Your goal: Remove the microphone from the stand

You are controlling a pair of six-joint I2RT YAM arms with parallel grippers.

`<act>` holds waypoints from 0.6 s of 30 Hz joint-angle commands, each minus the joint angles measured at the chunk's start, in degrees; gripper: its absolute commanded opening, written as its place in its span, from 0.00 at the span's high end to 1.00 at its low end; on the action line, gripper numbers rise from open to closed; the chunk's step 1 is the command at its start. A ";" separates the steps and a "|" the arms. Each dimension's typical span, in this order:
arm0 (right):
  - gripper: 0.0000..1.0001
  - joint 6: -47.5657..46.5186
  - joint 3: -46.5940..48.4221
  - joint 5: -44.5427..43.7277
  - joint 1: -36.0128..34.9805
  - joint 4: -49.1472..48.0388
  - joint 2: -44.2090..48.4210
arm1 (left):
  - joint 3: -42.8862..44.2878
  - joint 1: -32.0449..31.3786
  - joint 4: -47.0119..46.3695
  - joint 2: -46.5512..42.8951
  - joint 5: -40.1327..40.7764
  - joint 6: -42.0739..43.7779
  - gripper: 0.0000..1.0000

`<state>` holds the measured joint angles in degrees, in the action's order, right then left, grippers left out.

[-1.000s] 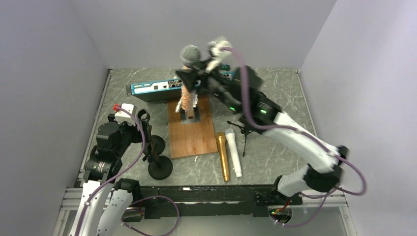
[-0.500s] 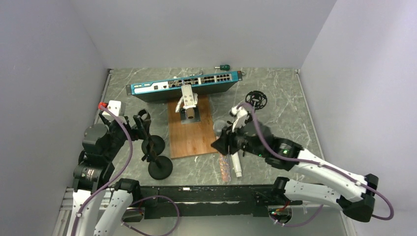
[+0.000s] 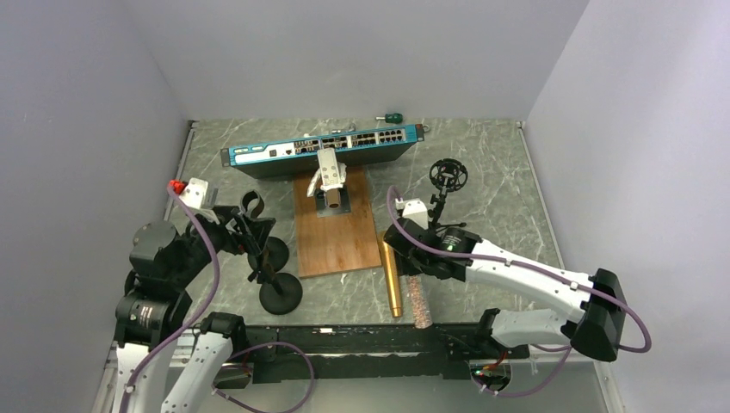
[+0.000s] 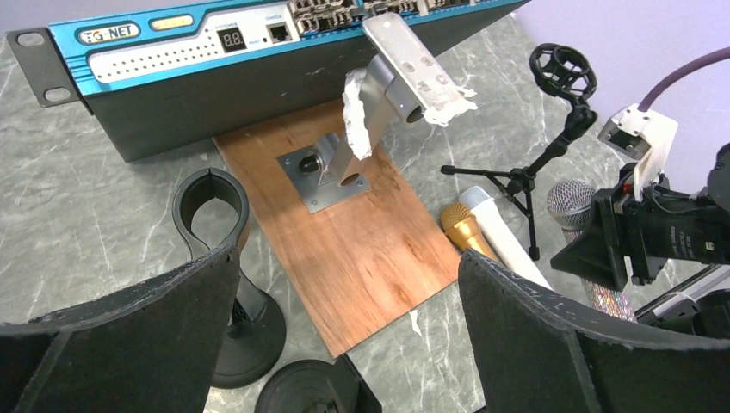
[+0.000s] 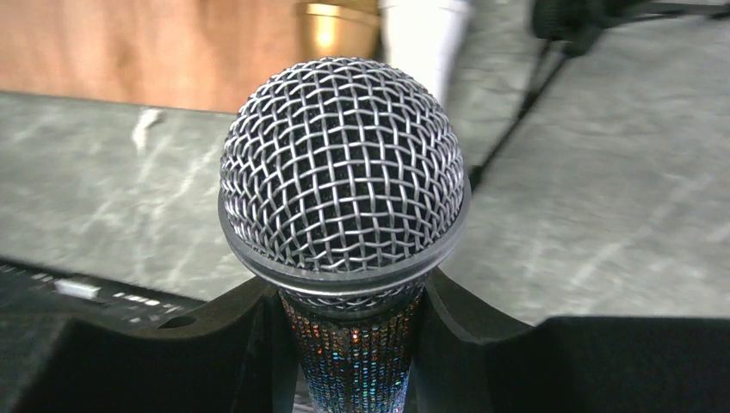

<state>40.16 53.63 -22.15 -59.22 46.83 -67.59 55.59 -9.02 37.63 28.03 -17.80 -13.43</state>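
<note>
Grey marble table (image 3: 508, 172) between pale walls. From above: the stand (image 3: 328, 176) on the wooden board (image 3: 340, 241) has a bare cradle; right of the board my right claw (image 3: 409, 258) is clamped on the glitter microphone (image 3: 419, 301), beside the gold microphone (image 3: 392, 280). Left wrist: my left claw (image 4: 349, 258) gapes wide, holding nothing; three microphones right of the board. Right wrist: both pads (image 5: 250, 344) squeeze the glitter handle.

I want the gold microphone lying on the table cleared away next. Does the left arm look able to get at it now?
Doubtful. The left gripper is open, but the gold microphone lies beyond the wooden board, and the right gripper, shut on the glittery mesh-headed microphone, sits right beside it.
</note>
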 commanded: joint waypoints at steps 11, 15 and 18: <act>1.00 -0.30 -8.10 -7.85 0.55 -10.76 30.52 | 2.74 0.05 -1.40 0.65 -5.45 -1.39 0.01; 1.00 12.30 -8.86 -14.14 3.30 0.85 31.35 | 0.97 0.05 -2.36 -0.67 -4.37 -2.03 0.01; 1.00 15.57 -9.69 -12.17 7.18 5.30 29.52 | 0.71 0.05 -1.67 -1.32 -3.03 -1.85 0.01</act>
<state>47.37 44.66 -32.38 -55.51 45.95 -36.34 56.47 -9.02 37.58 27.81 -21.32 -14.55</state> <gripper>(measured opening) 0.444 0.994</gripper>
